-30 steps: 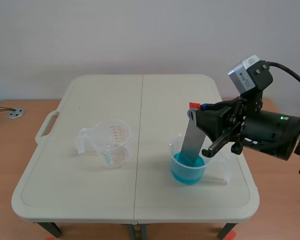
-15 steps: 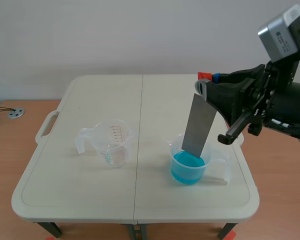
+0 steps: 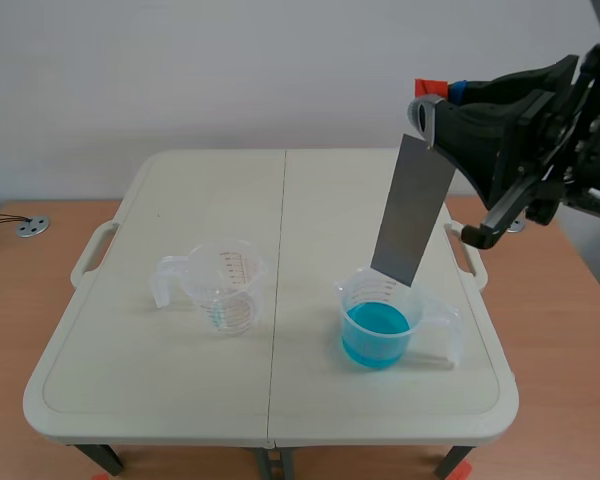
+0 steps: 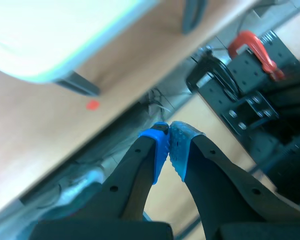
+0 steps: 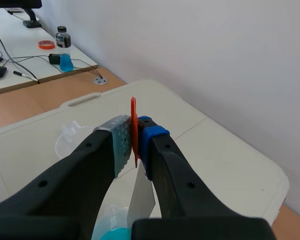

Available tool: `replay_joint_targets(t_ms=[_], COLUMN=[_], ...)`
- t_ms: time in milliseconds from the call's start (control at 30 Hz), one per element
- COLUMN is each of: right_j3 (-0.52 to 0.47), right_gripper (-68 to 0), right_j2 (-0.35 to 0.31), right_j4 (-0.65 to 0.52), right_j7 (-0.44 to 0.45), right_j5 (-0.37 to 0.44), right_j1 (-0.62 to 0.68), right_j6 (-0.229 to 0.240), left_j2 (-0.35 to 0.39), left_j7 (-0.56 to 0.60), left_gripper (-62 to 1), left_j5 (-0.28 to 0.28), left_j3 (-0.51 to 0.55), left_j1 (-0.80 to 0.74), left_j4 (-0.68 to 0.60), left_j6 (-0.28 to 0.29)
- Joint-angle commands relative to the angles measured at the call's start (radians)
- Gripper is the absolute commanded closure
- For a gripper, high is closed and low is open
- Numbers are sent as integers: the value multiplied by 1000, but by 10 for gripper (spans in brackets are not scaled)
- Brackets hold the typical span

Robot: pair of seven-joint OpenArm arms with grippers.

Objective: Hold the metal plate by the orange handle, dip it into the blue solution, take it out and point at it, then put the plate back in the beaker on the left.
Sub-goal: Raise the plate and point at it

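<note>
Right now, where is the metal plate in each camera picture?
Scene view: the metal plate hangs tilted from the right gripper, over the blue beaker.
Left wrist view: not in it.
Right wrist view: below the gripper, which pinches its orange handle.
Shared landmark: the blue beaker, under the plate in both of those views.

Scene camera, between the arms, looks down across the cream plastic folding table (image 3: 180,380) toward a white wall (image 3: 230,70). Right wrist camera, close behind the right gripper (image 5: 135,142), overlooks the same tabletop; left wrist camera faces the brown desk top beneath the table's edge.
</note>
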State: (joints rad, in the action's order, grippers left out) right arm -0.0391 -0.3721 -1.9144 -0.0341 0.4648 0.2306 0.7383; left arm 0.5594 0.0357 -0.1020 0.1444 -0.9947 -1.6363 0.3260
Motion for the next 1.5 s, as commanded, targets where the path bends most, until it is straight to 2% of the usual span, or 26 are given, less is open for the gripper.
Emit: replay_joint_targets(t_ms=[0,333,533,767,900,1100,1467], right_j3=[-9,-9,-9,-9,-9,-9,-8], right_gripper=[-11,-11,-11,-11,-11,-11,-11], right_j2=[-8,-8,-8,-8,-8,-8,-8], right_j4=[-23,-44,-44,-44,-44,-44,-44], right_j7=[14,14,14,14,14,14,14], right_j5=[21,23,23,23,23,23,23], right_j1=[-9,-9,-9,-9,-9,-9,-9], right_j6=[7,7,7,7,7,7,7], left_j2=[6,20,20,14,-21,-96,-214], left_j7=[22,26,-10,-88,-134,-188,-245], left_gripper=[-41,-41,-41,-41,-41,-41,-41], left_j5=[-6,-12,-14,-14,-14,-13,-6], left_j3=[2,-8,-96,-274,-370,-480,-588], left_j1=[50,405,594,784,883,996,1130], left_j4=[-12,-12,-12,1,34,100,223], left_j6=[2,24,135,221,247,254,254])
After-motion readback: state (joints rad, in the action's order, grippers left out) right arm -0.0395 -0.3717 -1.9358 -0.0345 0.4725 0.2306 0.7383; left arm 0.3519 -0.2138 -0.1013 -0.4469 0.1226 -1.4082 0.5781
